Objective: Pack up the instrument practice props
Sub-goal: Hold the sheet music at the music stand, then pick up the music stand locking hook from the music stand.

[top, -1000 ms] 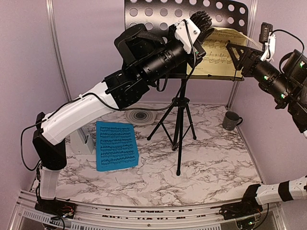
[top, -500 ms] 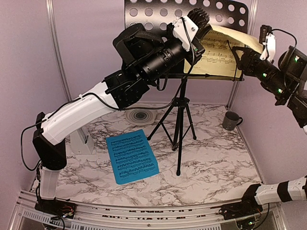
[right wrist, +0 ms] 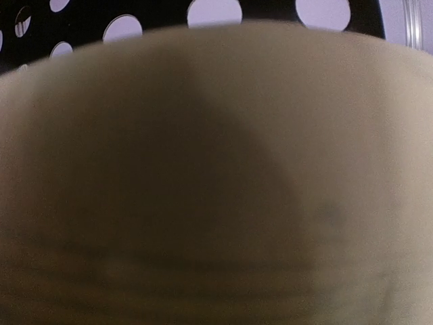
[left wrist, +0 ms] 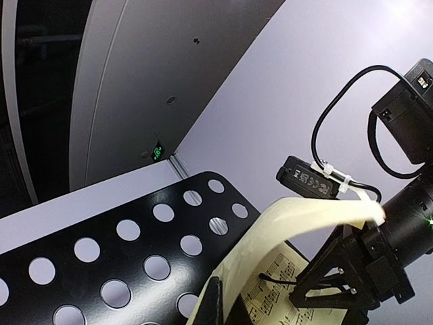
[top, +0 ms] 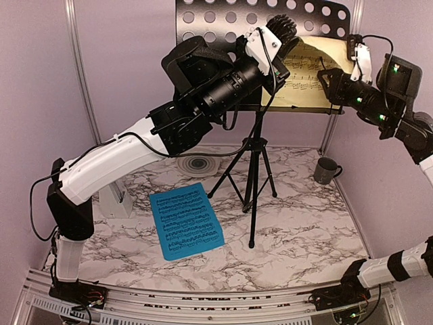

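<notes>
The marble-patterned table (top: 304, 237) is closed in by lilac walls on the left, far and right sides, and a metal post (top: 80, 74) is fixed at the far left corner. Only the near edge, where the arm bases are bolted, is open.

The black music stand (top: 255, 169) is set upright on its tripod legs toward the far middle of the table, and its perforated desk is raised close to the far wall. The yellow page (top: 308, 74) is leant on the right part of that desk, with its upper right corner curled forward. The left gripper (top: 281, 28) is held high at the page's upper left corner. Its fingers are closed. The right gripper (top: 329, 76) is held at the page's right edge, and the right wrist view is filled by blurred yellow paper. The page is not yet clamped.

The blue page (top: 186, 221) is laid flat on the table left of the tripod legs, apart from them. A wide stretch of marble is seen between the tripod feet and the near edge. A white metronome (top: 114, 200) is stood near the left wall, partly hidden behind the left arm. A round ringed disc (top: 198, 163) is laid just left of the tripod, near the far wall.

A dark mug (top: 326, 169) is stood upright in the far right corner. Its contents cannot be made out.
</notes>
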`<control>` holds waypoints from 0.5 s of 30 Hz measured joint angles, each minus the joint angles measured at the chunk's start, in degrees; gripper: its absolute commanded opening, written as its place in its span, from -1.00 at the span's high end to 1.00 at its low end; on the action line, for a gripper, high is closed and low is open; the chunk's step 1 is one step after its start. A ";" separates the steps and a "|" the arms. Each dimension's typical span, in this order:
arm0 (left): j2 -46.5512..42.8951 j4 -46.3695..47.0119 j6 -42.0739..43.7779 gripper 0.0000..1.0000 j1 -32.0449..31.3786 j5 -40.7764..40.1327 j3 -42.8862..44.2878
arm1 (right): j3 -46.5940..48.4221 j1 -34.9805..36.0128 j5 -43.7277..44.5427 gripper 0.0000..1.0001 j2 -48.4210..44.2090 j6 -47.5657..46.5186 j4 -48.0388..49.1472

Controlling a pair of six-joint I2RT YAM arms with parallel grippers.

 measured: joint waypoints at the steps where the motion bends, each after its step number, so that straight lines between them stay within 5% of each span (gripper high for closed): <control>1: -0.02 0.02 0.20 1.00 0.00 -0.04 0.00 | 0.00 -0.04 -0.04 0.68 0.00 -0.04 -0.11; 7: -0.13 0.09 0.98 1.00 0.00 -0.61 -0.33 | -0.33 -0.20 0.07 1.00 -0.59 0.04 0.07; 15: -0.90 -0.04 1.03 1.00 -0.09 -3.02 -0.33 | -5.73 -0.20 -0.66 1.00 -3.96 -0.92 5.25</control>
